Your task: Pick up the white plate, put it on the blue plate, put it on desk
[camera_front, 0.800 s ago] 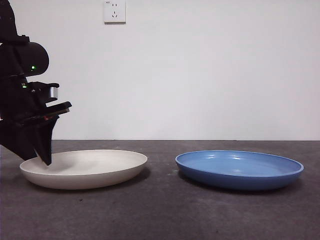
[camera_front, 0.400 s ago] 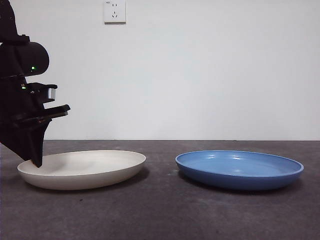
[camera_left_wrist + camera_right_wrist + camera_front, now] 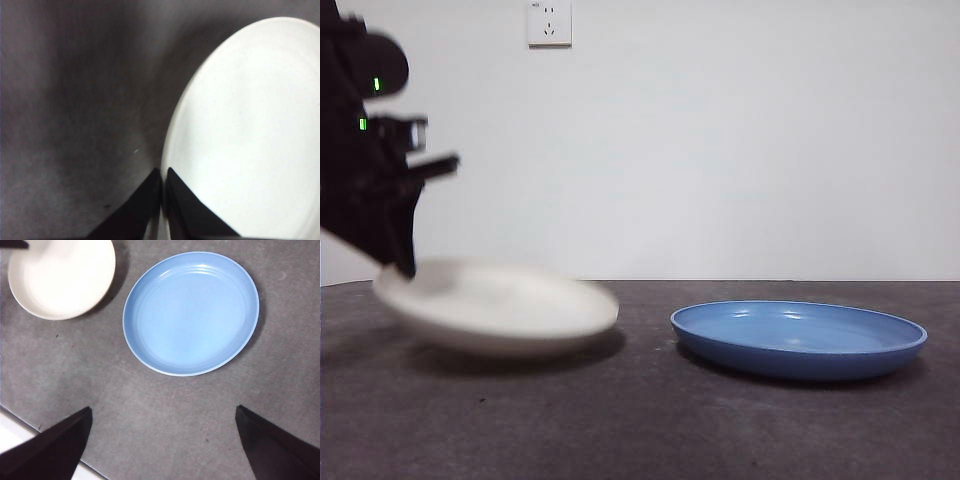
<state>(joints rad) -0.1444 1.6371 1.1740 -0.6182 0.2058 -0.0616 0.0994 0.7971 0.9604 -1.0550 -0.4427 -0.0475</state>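
Note:
My left gripper point(image 3: 402, 262) is shut on the left rim of the white plate point(image 3: 500, 308) and holds it lifted off the desk point(image 3: 640, 420), tilted and blurred by motion. In the left wrist view the jaws pinch the white plate's point(image 3: 245, 140) rim at the gripper point(image 3: 162, 175). The blue plate point(image 3: 798, 338) rests on the desk at the right. My right gripper point(image 3: 162, 425) is open high above the desk; its view shows the blue plate point(image 3: 191, 312) and the white plate point(image 3: 62, 277) beside it.
A white wall with a power socket point(image 3: 549, 22) stands behind the desk. The desk's pale edge point(image 3: 20, 440) shows in the right wrist view. Bare desk lies between the two plates point(image 3: 645, 335).
My left gripper has risen with the white plate's rim in its jaws. The plate has come up off the desk and shifted slightly right. The blue plate has not moved.

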